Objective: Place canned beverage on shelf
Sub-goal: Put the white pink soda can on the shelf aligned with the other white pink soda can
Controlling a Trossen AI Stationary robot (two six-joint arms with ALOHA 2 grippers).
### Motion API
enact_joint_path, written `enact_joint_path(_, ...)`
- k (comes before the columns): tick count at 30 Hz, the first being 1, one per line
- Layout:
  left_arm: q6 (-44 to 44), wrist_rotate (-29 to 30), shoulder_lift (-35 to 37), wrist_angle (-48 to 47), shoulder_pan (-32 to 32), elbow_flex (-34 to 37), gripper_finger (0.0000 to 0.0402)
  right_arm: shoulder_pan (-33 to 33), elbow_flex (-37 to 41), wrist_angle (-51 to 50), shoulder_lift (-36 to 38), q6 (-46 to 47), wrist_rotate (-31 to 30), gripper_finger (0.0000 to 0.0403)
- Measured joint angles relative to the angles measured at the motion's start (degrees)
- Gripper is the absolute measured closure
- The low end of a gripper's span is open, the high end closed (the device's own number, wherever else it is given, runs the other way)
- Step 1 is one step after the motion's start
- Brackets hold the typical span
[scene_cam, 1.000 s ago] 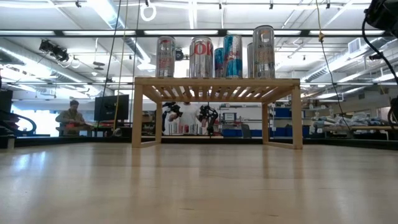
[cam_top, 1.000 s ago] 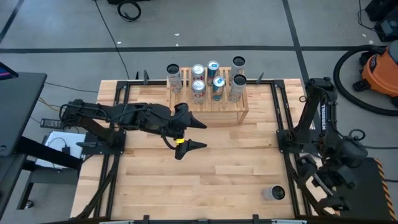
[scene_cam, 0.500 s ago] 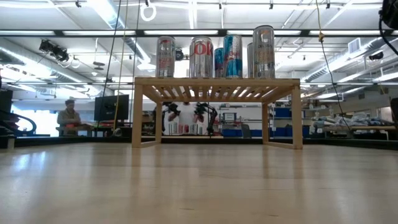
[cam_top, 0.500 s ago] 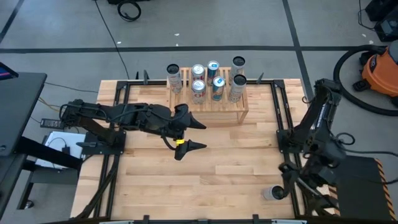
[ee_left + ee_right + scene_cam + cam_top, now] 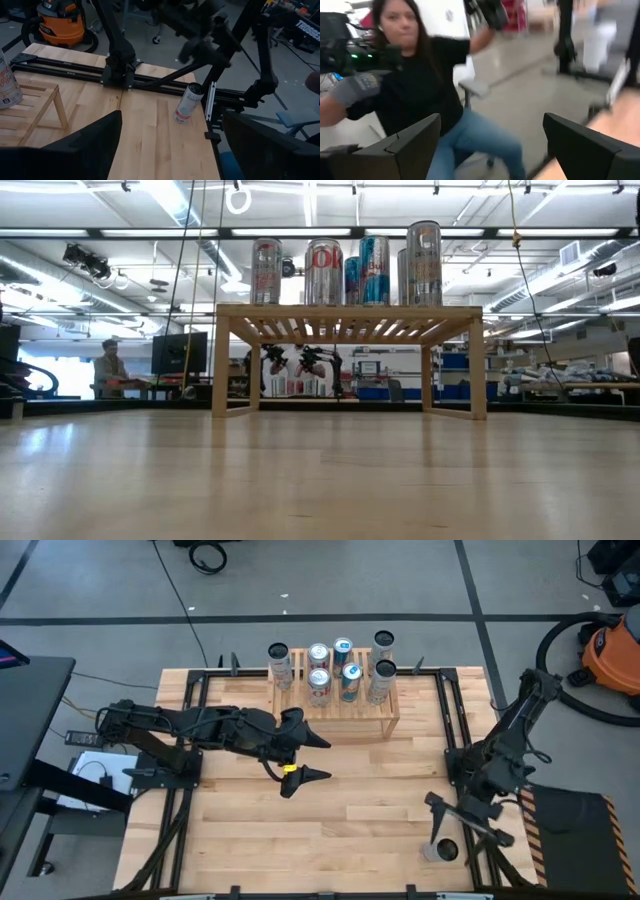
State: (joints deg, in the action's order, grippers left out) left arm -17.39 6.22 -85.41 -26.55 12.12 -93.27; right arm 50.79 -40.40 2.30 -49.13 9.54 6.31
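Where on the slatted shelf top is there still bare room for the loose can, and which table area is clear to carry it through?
The light wooden slatted shelf is bare along its front strip. Its back is crowded with seven upright cans. The wooden table is open between the left gripper, which is open, and the loose silver can under the open right gripper.

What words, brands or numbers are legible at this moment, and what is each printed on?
"TROSS", cut off by the picture's edge: white letters on a dark arm link, left wrist view.
Lone can beside the table rail: lettering runs up its side, too blurred to read.
Cans on the shelf: large red letters on one silver can, not readable whole.
Orange vacuum: label too small to read.
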Motion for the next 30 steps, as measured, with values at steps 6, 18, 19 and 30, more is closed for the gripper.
enact_joint_path(6, -0.02, 0.00, 0.00, 0.02, 0.00, 0.00, 0.0056, -0.17, 0.00, -6.70, 4.93, 8.00, -0.02, 0.0041)
enact_joint_path(18, -1.47, 0.02, 0.00, 0.07, 0.01, 0.00, 0.0056, 4.38, 0.00, -11.25, 6.71, 2.66, -0.14, 0.0041)
enact_joint_path(19, -1.66, 0.04, 0.00, 0.07, -0.03, 0.00, 0.0056, 4.52, 0.00, -10.98, 5.96, 2.22, -0.53, 0.0041)
enact_joint_path(30, -1.49, 0.07, 0.00, 0.11, -0.13, 0.00, 0.0056, 4.69, 0.00, -23.43, 0.44, 6.25, -1.87, 0.0041)
